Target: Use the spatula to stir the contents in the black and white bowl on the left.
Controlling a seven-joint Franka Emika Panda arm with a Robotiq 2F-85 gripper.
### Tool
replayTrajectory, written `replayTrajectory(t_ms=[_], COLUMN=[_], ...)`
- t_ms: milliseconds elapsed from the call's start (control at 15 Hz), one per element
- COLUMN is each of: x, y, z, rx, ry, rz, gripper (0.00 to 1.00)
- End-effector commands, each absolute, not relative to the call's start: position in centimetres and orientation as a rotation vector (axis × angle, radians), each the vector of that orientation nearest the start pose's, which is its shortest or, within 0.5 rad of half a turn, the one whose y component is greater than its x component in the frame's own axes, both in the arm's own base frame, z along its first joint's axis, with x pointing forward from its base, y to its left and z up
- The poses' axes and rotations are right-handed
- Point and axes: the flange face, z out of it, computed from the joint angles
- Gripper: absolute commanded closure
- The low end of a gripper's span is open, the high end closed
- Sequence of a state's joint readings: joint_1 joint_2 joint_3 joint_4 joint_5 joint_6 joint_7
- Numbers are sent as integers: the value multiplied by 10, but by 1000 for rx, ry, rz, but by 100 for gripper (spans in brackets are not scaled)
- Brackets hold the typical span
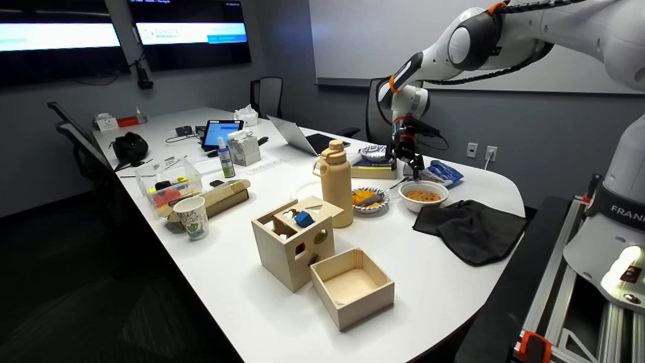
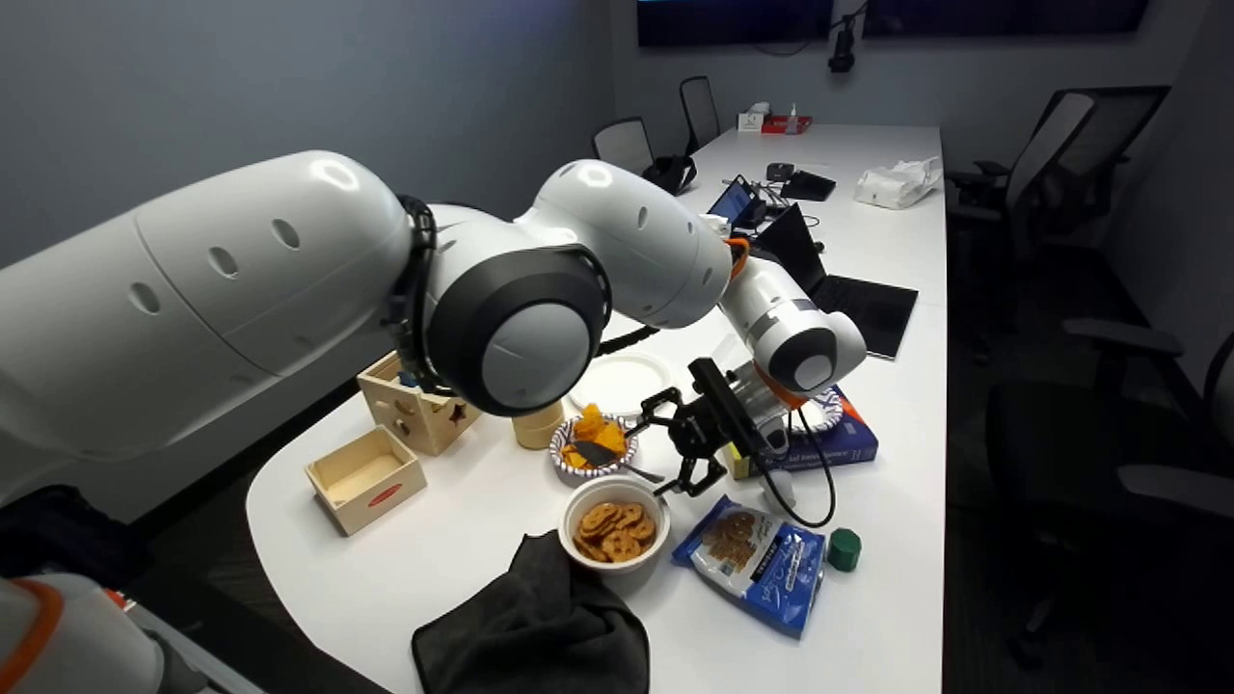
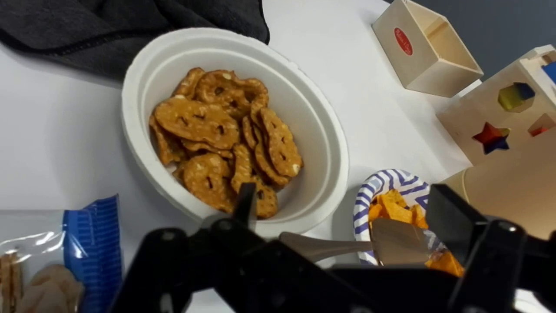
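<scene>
wall screen [image 1: 191, 33] shows "toyota". arm base [image 1: 599, 244] lettered "frank", rest cut off. wooden box [image 3: 425, 52]: red oval label [image 3: 403, 41], script too blurred to read. gripper [image 2: 648, 463], jaws wide apart, near spatula [image 2: 600, 453]. spatula in striped bowl [image 3: 362, 208], blade on orange-yellow chips [image 3: 393, 208]; in an exterior view blade points left, handle juts past right rim, long axis left-far to right-near.

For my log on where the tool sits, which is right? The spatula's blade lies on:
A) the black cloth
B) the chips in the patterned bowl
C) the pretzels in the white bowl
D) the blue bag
B, since the wrist view shows the spatula blade over the orange chips within the rim of the patterned bowl, and both exterior views agree.
</scene>
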State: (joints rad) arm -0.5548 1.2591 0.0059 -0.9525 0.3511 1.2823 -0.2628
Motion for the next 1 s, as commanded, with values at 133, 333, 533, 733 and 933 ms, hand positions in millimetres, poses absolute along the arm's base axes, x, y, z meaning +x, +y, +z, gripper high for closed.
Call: replayTrajectory(t_ms=[133,333,533,733,933], x=[599,606,610,611,609], y=[-315,-316,-313,-308,-301], z=[68,64,62,59,53], rx=[-2305,-2332,-2337,-2331,-2312], ry=[491,537,549,534,514], rz=[759,696,675,690,723], gripper=[0,0,0,0,0])
